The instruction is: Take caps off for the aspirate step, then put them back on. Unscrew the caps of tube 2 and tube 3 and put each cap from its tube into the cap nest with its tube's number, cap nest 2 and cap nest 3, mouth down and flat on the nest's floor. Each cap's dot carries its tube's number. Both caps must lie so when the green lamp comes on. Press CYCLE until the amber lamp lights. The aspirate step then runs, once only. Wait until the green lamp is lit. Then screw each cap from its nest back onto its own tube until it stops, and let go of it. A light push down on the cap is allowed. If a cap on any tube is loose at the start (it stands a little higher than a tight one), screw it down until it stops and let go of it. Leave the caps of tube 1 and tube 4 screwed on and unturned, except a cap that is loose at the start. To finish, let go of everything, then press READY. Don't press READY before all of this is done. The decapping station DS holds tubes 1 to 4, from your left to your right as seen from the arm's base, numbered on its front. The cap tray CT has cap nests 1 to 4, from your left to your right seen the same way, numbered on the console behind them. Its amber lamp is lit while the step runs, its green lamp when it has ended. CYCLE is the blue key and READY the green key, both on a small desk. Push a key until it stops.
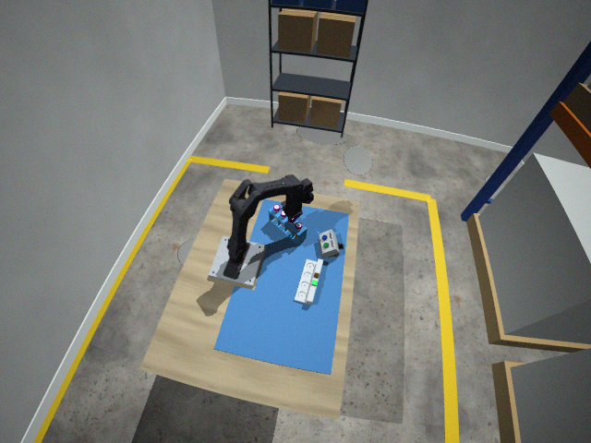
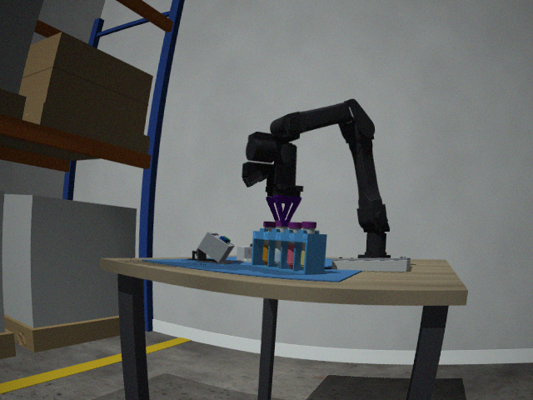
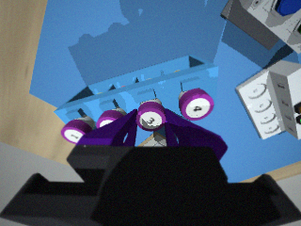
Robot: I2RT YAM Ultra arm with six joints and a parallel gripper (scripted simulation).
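The blue decapping station (image 1: 288,232) (image 2: 316,253) (image 3: 155,77) holds four tubes with purple caps. My gripper (image 1: 292,220) (image 2: 282,220) (image 3: 150,113) points straight down over the station and is shut on cap 3 (image 3: 150,113) (image 2: 281,224), which sits on top of tube 3. Cap 1 (image 3: 75,132), cap 2 (image 3: 110,119) and cap 4 (image 3: 196,104) (image 1: 298,224) sit on their tubes. The white cap tray (image 1: 305,287) (image 3: 251,91) shows empty nests, and its green lamp (image 1: 314,281) is lit.
The grey key desk (image 1: 329,251) (image 2: 215,247) (image 3: 256,21) with the blue key (image 1: 324,236) and the green key (image 1: 326,245) stands near the station and the tray. All rest on a blue mat (image 1: 276,324) on a wooden table (image 2: 344,288).
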